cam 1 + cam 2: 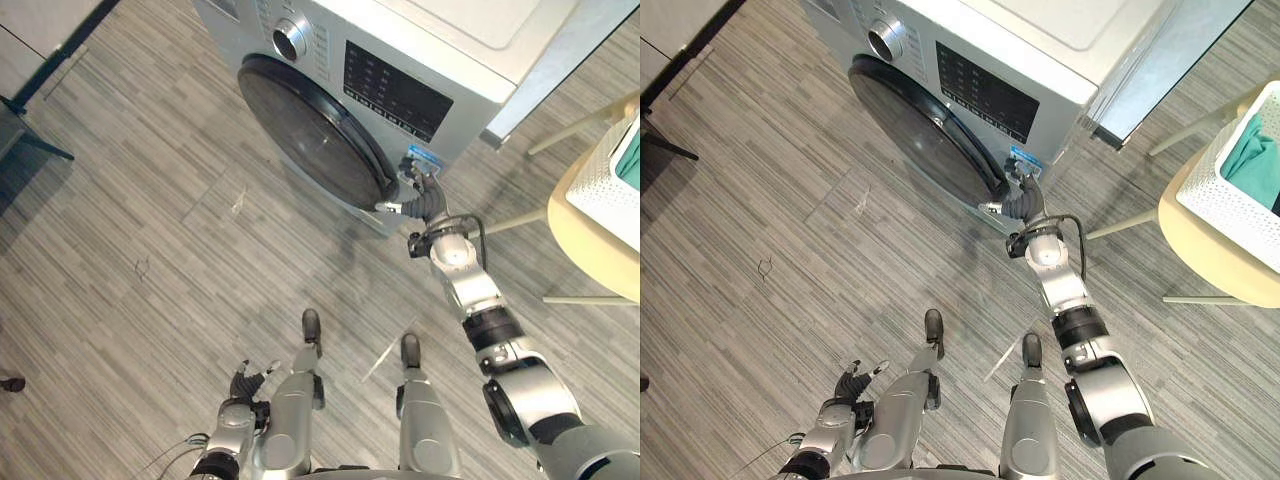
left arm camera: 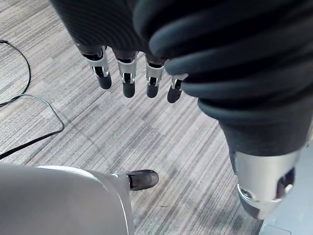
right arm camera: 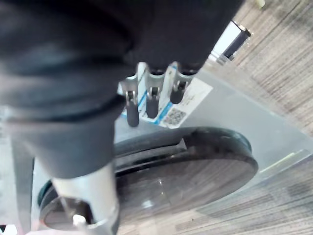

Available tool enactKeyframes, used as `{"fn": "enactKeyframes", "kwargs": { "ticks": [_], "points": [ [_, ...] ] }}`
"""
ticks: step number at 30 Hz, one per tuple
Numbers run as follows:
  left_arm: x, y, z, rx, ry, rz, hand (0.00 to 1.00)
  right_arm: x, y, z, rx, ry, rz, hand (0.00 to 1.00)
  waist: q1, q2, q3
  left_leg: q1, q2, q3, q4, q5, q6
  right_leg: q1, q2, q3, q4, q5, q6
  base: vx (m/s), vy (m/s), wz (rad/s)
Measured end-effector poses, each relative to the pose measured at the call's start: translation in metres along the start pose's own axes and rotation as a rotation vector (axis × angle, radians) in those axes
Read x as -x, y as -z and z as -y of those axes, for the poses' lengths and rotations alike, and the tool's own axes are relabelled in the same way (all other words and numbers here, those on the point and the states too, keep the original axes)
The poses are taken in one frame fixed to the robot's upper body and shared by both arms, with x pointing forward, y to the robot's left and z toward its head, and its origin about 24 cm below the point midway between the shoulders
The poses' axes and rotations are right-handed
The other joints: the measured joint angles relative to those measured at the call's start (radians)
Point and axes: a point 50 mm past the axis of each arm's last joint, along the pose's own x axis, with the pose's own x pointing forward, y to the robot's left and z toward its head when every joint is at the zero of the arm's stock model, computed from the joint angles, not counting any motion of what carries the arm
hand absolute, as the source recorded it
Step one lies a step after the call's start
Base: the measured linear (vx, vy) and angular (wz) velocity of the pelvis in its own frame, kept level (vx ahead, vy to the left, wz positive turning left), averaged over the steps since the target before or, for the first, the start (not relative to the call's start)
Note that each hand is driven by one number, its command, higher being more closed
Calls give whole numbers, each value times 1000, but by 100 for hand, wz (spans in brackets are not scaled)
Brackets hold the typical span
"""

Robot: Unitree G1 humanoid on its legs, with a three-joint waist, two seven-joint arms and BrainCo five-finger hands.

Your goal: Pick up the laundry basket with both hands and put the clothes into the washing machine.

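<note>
left hand (image 1: 247, 383): down low, fingers loose and spread, nothing in it
floor (image 1: 150, 200): grey striped planks
right hand (image 1: 1022, 197): reached out, fingers pretty much straight, tips right by the door (image 1: 310, 125) edge, holding nothing
washing machine (image 1: 400, 60): silver, round dark door
laundry basket (image 1: 1230, 190): white, on a pale round table (image 1: 1210, 255) off right, teal clothes (image 1: 1255, 160) inside, well apart from both hands

Washing machine (image 1: 430, 60): blue-and-white sticker (image 3: 194, 99) with a square code beside the door (image 1: 310, 130); dark control panel (image 1: 395, 92) with rows of pale markings. Nothing legible on either.
</note>
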Motion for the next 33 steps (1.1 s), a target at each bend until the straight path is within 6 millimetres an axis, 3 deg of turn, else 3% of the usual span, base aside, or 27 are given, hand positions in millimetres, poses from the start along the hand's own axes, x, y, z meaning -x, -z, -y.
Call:
{"fn": "enactKeyframes", "kwargs": {
  "ticks": [3,10,14,19,24,26,30,33],
  "points": [
    [0,-7,7,-9,25,27,0,-10,-16,-5,-51,0,17,0,4,23,13,-12,-2,-21,-17,18,-3,-7,-1,-20,2,0,0,6,-27,18],
    [3,-20,21,-25,62,93,0,-10,-22,-15,-118,25,20,0,27,24,14,-40,-1,-60,-17,27,-11,-24,1,-54,18,-14,-8,32,-31,14],
    [3,-20,20,-7,54,84,0,-4,-26,-43,-146,-58,33,0,29,24,14,-40,-1,-84,-10,29,-14,-24,1,-73,56,-44,-14,51,-52,18],
    [2,-17,13,22,8,58,0,31,-15,-89,-176,-257,64,0,32,15,19,-34,-2,-104,6,27,-19,-24,-2,-83,112,-86,-20,50,-64,14],
    [0,-11,0,49,-43,18,0,85,15,-141,-165,-543,12,0,31,-9,22,-12,7,-97,7,26,-21,-11,2,-76,125,-91,-23,-9,-44,-3],
    [-2,-5,-9,51,-73,-4,0,106,27,-159,-200,-646,-36,0,29,-36,20,8,13,-84,9,22,-25,3,7,-70,125,-91,-23,-55,-34,-16],
    [-3,-1,-21,42,-102,-28,0,126,31,-161,-263,-693,-35,0,23,-77,2,13,22,-73,9,16,-31,4,22,-63,120,-90,-27,-67,-23,-8],
    [-4,4,-33,32,-130,-46,0,137,42,-149,-302,-655,-59,0,22,-120,-21,19,32,-52,9,16,-31,5,32,-46,105,-77,-36,-27,-32,-19]
  ]
}}
